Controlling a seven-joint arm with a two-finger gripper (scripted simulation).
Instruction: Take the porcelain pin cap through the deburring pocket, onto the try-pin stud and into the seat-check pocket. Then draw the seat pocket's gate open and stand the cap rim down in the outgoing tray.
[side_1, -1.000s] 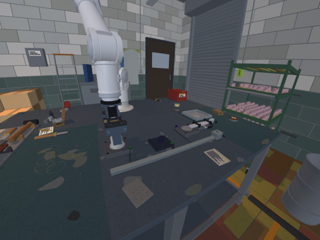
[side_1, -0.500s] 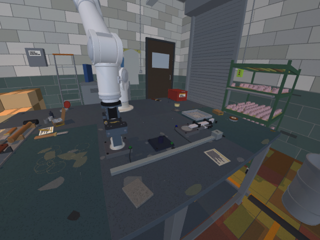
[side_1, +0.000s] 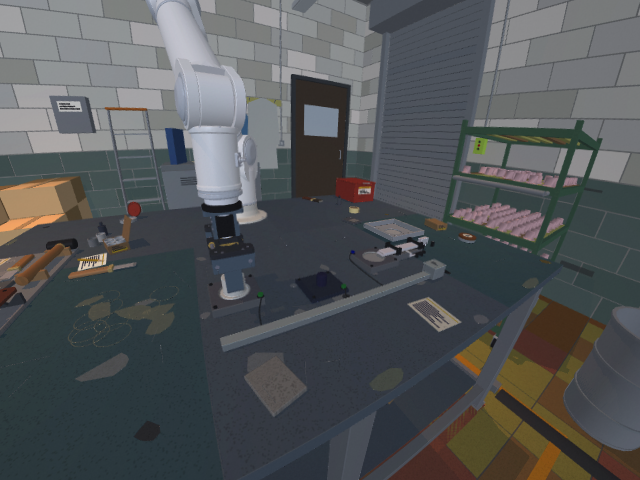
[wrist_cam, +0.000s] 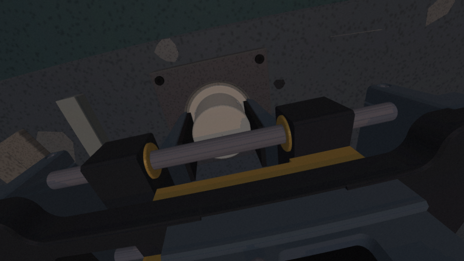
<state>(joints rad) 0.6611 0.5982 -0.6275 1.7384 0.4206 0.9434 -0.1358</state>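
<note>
The porcelain pin cap (wrist_cam: 220, 121) is partly hidden by the gripper's guide rod in the wrist camera. It is a pale, round cap, standing over the round opening of the deburring pocket's plate (side_1: 232, 294) on the bench's left-centre. Its wider rim sits low at the plate (side_1: 233, 292). To the right lies a dark square plate with the short try-pin stud (side_1: 321, 279). Further right is the seat-check fixture with its pale sliding gate (side_1: 398, 250). Behind that lies the light outgoing tray (side_1: 393, 228). My gripper (side_1: 232, 281) points straight down over the deburring plate and is closed around the cap.
A red box (side_1: 354, 189) sits at the bench's far edge. A long grey rail (side_1: 331, 309) crosses the bench in front of the fixtures. A square stone tile (side_1: 275, 385) lies near the front. Hand tools (side_1: 101, 269) lie on the left, and a green rack (side_1: 517, 181) stands to the right.
</note>
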